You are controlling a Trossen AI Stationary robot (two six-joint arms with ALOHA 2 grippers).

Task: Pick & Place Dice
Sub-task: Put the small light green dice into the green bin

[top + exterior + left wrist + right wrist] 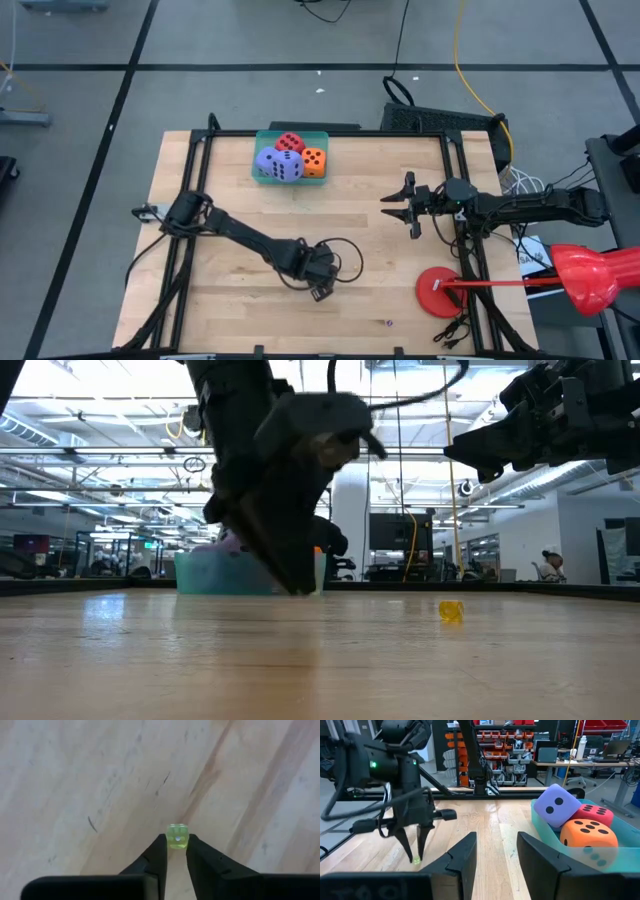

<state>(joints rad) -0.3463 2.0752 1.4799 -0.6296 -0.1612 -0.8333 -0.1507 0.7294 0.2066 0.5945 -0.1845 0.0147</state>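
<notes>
The left claw [322, 291] points down at the wooden desk [230, 300], well in front of the teal tray [262, 172], which sits at the desk's far edge. In the left wrist view its two dark fingers [156, 855] are drawn narrow around a tiny translucent green die [177, 836], which sits pinched between the tips just above the wood; the right wrist view shows the same green speck [416, 861] at those fingertips.

The tray holds the large soft dice: a red die [291, 143] at the back, an orange die [314, 161] beside it, and two purple-blue dice [278, 165] toward the front, all touching one another.

A small yellow die [451, 610] lies alone on the desk in the low view.

The right claw [398, 207] hovers above the desk, to the right of the tray, with its fingers [462, 855] partly open and holding nothing.
</notes>
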